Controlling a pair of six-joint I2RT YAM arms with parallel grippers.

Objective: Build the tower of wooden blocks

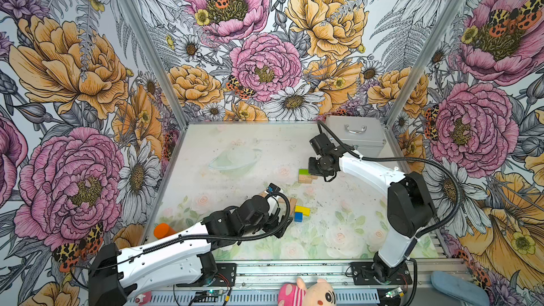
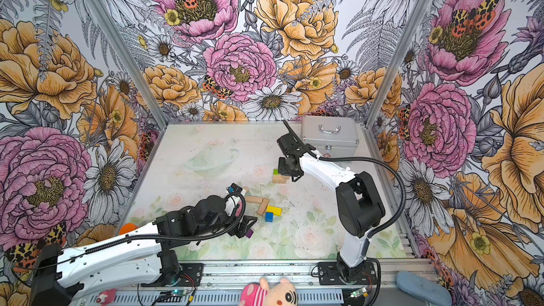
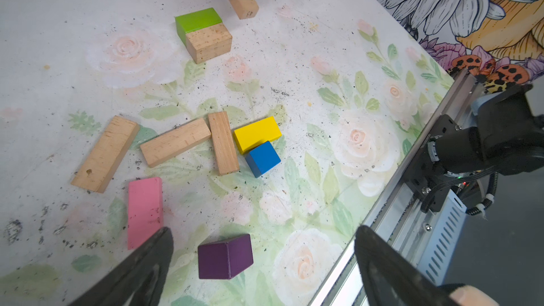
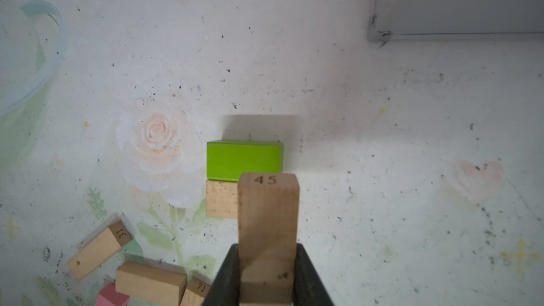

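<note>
The tower is one layer: a green block (image 4: pixel 244 160) and a tan block (image 4: pixel 220 198) lying side by side on the table, seen in a top view at the green block (image 1: pixel 303 171). My right gripper (image 4: pixel 267 248) is shut on a plain tan bar (image 4: pixel 267 216) marked 45, whose end sits right beside that pair. Nearer the front lie three tan bars (image 3: pixel 175 142), a yellow block (image 3: pixel 256 133), a blue cube (image 3: pixel 263 158) and a pink block (image 3: pixel 144 210). My left gripper (image 3: pixel 263 232) hangs open over a purple cube (image 3: pixel 225 256) and holds nothing.
A silver metal case (image 1: pixel 356 136) stands at the back right, close behind the right arm. An orange-capped bottle (image 1: pixel 164 230) lies at the front left beside the left arm. The metal front rail (image 3: pixel 412 195) runs near the purple cube.
</note>
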